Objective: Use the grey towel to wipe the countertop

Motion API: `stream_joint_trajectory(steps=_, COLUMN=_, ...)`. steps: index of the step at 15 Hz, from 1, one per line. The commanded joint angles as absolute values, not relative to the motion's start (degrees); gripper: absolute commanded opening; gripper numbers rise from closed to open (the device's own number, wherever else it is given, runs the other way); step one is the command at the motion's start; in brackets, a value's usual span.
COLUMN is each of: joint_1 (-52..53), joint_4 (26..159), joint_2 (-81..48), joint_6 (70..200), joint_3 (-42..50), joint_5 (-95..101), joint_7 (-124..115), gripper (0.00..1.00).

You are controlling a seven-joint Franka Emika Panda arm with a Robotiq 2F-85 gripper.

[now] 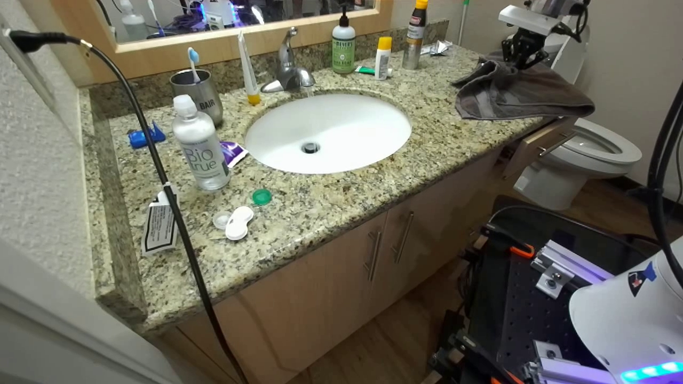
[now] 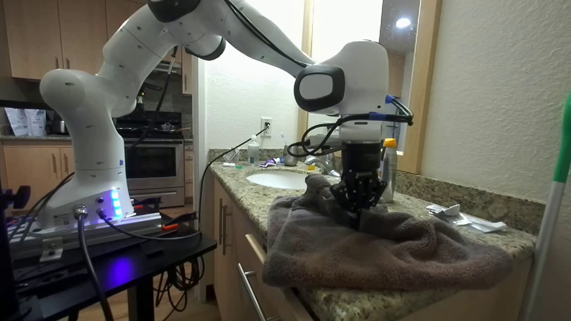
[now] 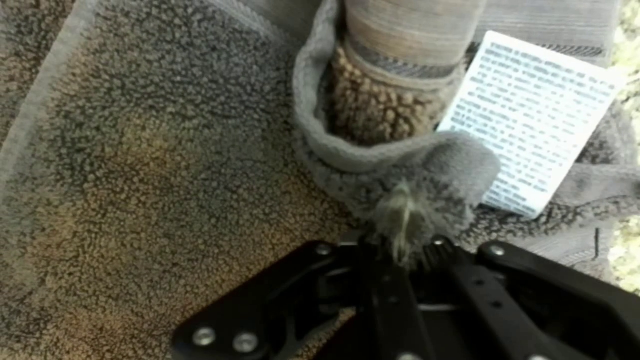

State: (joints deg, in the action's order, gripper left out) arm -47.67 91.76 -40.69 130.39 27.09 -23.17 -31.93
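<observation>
Now the tool pinches the grey towel. This looks like letting-go time; next, leave it on the worktop.

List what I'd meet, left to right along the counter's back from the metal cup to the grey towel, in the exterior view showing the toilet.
Metal cup, white tube, faucet, soap bottle, white bottle with yellow cap, tall silver bottle, grey towel.

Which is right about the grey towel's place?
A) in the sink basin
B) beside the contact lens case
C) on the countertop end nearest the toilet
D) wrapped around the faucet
C: in an exterior view the grey towel lies on the countertop end nearest the toilet.
</observation>
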Motion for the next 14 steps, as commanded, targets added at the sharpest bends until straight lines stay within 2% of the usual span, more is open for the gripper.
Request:
stream_joint_trajectory(steps=1, joint_1=-49.93, joint_4=88.2, joint_2=-45.35, joint_6=129.98, joint_3=25.88, joint_5=-21.89, joint_7=-34.11, gripper=0.02)
stream_joint_trajectory(steps=7, joint_1=-50.24, joint_4=86.92, joint_2=-45.71, joint_6=130.02, joint_3=25.75, joint_5=-21.1, joint_7=-37.1, gripper=0.02)
stream_joint_trajectory(steps=8, joint_1=-50.35, joint_4=86.95, joint_2=-45.46, joint_6=129.98, joint_3=25.45, joint_5=-21.56, joint_7=-37.48, gripper=0.24)
stream_joint_trajectory(steps=9, joint_1=-51.04, joint_4=86.81, joint_2=-44.68, joint_6=128.51, joint_3=24.46, joint_5=-22.51, joint_7=-36.71, gripper=0.36)
stream_joint_trajectory(steps=10, joint_1=-51.68, joint_4=87.05, joint_2=-43.75, joint_6=127.44, joint_3=23.47, joint_5=-23.63, joint_7=-36.03, gripper=0.4)
stream_joint_trajectory(steps=14, joint_1=-55.73, joint_4=86.78, joint_2=-39.72, joint_6=120.61, joint_3=18.91, joint_5=-28.79, joint_7=-32.31, gripper=0.68)
